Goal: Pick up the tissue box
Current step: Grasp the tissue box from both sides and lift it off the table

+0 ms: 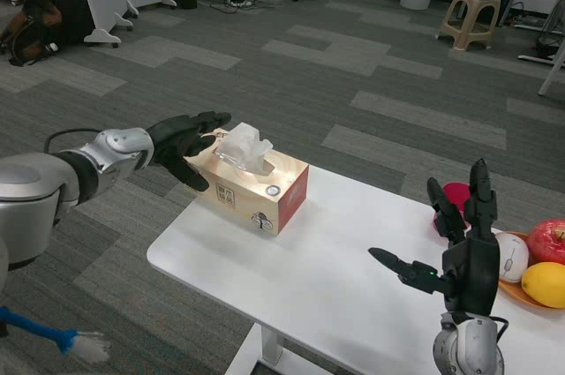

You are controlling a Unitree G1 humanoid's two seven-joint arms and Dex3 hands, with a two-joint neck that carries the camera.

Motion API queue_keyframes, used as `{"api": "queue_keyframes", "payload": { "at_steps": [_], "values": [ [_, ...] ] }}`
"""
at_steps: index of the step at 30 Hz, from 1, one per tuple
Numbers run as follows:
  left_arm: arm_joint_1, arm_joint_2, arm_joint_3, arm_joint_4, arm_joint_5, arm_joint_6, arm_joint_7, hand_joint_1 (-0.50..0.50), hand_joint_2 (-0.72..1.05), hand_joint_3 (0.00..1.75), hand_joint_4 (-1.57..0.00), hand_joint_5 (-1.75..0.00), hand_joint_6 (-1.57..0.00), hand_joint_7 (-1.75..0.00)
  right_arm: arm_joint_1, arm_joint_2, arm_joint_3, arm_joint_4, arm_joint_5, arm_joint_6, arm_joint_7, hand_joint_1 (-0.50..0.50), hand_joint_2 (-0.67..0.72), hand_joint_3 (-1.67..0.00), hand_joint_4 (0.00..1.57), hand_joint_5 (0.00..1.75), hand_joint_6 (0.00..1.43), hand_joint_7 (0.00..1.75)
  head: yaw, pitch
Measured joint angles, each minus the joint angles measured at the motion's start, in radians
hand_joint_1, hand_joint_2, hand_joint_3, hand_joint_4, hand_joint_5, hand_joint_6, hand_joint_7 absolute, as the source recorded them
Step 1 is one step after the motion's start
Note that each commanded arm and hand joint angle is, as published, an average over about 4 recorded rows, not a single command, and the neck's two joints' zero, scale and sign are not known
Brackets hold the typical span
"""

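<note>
The tissue box (256,187) is tan on top with a red end and a white tissue sticking up. It lies at the far left corner of the white table (327,278). My left hand (187,146) reaches in from the left with its fingers spread around the box's left end, the upper fingers over the top edge and the thumb low beside the front face; whether they press the box I cannot tell. My right hand (459,251) stands upright and open near the table's right front, well away from the box.
An orange plate (516,296) at the right edge carries a red apple (549,241), a lemon (544,286) and a white object (512,258). A red item (455,195) shows behind my right hand. A blue brush (48,338) lies low left. Carpeted floor surrounds the table.
</note>
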Motion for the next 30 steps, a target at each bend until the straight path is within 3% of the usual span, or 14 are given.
{"api": "queue_keyframes", "payload": {
  "at_steps": [8, 18, 30],
  "values": [
    [-0.049, -0.042, -0.126, 0.047, 0.023, 0.043, 0.001, 0.50, 0.96, 0.09, 0.00, 0.00, 0.00, 0.00, 0.005, 0.001, 0.000, 0.000, 0.000, 0.000, 0.000, -0.25, -0.16, -0.24, 0.49, 0.10, 0.00, 0.00, -0.001, 0.004],
    [-0.066, -0.047, -0.182, 0.013, 0.082, 0.050, 0.016, 0.50, 0.96, 0.09, 0.00, 0.00, 0.00, 0.00, 0.006, 0.001, 0.000, 0.001, 0.001, 0.000, 0.000, -0.25, -0.16, -0.24, 0.49, 0.10, 0.00, 0.00, -0.002, -0.004],
    [-0.062, -0.069, -0.107, -0.124, 0.200, 0.048, 0.017, 0.50, 0.96, 0.09, 0.00, 0.00, 0.00, 0.00, 0.009, 0.001, 0.000, 0.001, 0.001, 0.000, 0.000, -0.25, -0.16, -0.24, 0.49, 0.10, 0.00, 0.00, -0.014, -0.006]
  ]
}}
